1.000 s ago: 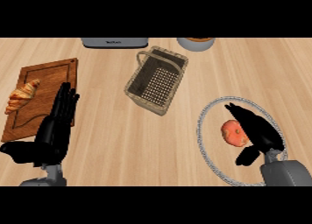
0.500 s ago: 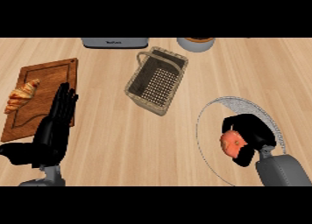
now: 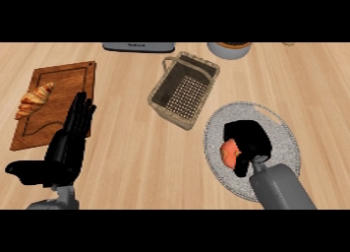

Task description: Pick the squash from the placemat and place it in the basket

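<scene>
The right hand (image 3: 247, 140) sits at the lower right of the frame, fingers curled downward over the squash (image 3: 229, 152). The left hand (image 3: 68, 142) rests at lower left, fingers straight.

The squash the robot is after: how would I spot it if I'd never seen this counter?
Find the round grey speckled placemat at the right of the wooden counter, just below the woven wicker basket. On it, the black right hand curls over a small orange squash. It is the only orange thing on the mat; the golden croissant lies far left on the brown cutting board.
</scene>
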`<control>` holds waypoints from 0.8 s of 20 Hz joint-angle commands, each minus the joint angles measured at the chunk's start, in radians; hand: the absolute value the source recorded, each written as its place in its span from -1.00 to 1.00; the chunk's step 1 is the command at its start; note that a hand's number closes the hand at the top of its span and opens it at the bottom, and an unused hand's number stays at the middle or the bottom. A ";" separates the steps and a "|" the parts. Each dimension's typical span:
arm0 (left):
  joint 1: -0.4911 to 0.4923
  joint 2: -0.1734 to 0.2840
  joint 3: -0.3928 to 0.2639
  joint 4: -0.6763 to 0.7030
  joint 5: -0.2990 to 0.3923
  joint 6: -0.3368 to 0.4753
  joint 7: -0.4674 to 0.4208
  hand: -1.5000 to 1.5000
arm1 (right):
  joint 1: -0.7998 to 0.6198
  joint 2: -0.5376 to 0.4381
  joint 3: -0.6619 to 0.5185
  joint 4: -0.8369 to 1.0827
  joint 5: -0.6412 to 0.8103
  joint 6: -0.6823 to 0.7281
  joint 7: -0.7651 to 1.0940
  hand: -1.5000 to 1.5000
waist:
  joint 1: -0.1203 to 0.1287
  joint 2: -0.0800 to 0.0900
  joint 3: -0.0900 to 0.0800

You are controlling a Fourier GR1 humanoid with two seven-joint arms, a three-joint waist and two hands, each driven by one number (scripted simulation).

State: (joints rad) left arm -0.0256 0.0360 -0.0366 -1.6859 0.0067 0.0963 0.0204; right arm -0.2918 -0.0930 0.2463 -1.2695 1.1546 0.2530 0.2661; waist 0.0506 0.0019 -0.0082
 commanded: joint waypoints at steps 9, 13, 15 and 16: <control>-0.076 -0.015 -0.070 0.030 -0.003 -0.049 0.018 0.00 | -0.331 0.092 0.136 0.059 -0.054 -0.178 0.636 1.00 | 0.154 0.025 0.008; -0.082 -0.032 -0.100 0.041 -0.007 -0.059 0.012 0.00 | -0.446 0.093 0.166 0.050 -0.110 -0.324 0.762 1.00 | 0.190 0.029 0.009; -0.102 -0.035 -0.102 0.035 -0.004 -0.058 0.036 0.00 | -0.519 0.093 0.184 0.032 -0.128 -0.378 0.841 1.00 | 0.191 0.019 0.009; -0.101 -0.029 -0.095 0.051 -0.007 -0.060 0.023 0.00 | -0.557 0.093 0.186 0.009 -0.126 -0.418 0.860 1.00 | 0.197 0.018 0.007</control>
State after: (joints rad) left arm -0.1104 0.0116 -0.1225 -1.6507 0.0020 0.0425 0.0419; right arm -0.7291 -0.0032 0.4041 -1.2315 1.0536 -0.0458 0.9900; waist 0.2294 0.0242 0.0003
